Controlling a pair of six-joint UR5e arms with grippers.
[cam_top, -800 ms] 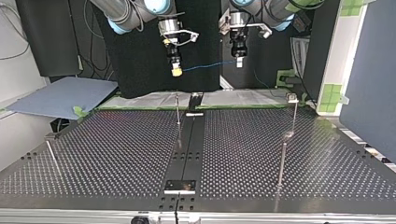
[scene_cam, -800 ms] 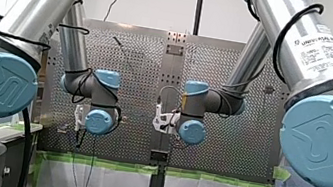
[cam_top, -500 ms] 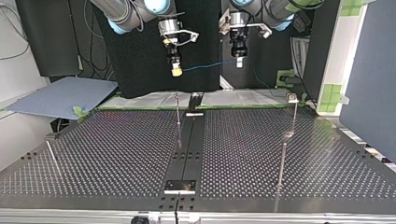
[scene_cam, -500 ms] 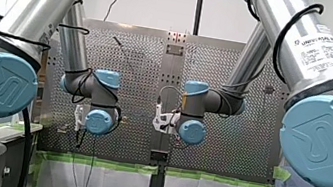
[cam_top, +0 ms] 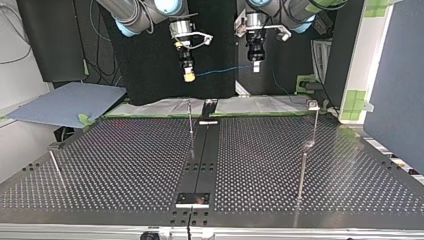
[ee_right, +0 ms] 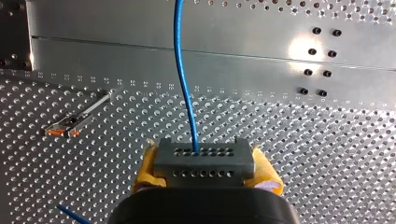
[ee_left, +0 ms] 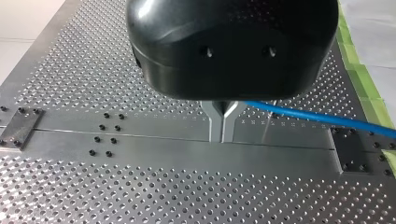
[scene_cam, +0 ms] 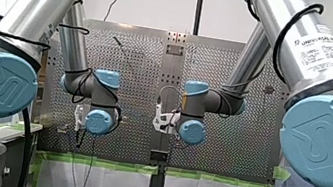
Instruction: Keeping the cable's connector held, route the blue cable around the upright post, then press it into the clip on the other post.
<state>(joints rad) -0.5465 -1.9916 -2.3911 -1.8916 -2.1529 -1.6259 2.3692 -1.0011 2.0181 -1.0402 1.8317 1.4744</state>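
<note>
In the right wrist view my right gripper (ee_right: 204,173) is shut with its yellow pads on a grey connector block (ee_right: 204,161). The blue cable (ee_right: 185,84) leaves the block and runs ahead over the perforated plate. In the left wrist view my left gripper (ee_left: 223,125) has its metal fingers shut on the blue cable (ee_left: 317,116), which trails off to one side. In the top view the blue cable (cam_top: 222,70) spans between my right gripper (cam_top: 189,76) and my left gripper (cam_top: 255,66), both high above the table's far edge. A thin upright post (cam_top: 190,117) stands below them.
More thin posts stand on the perforated table (cam_top: 125,165): one with a small head (cam_top: 313,106) at the top view's far right, one nearer (cam_top: 302,172), one at the left (cam_top: 55,167). Beside my right gripper stands a post with an orange-marked head (ee_right: 70,123).
</note>
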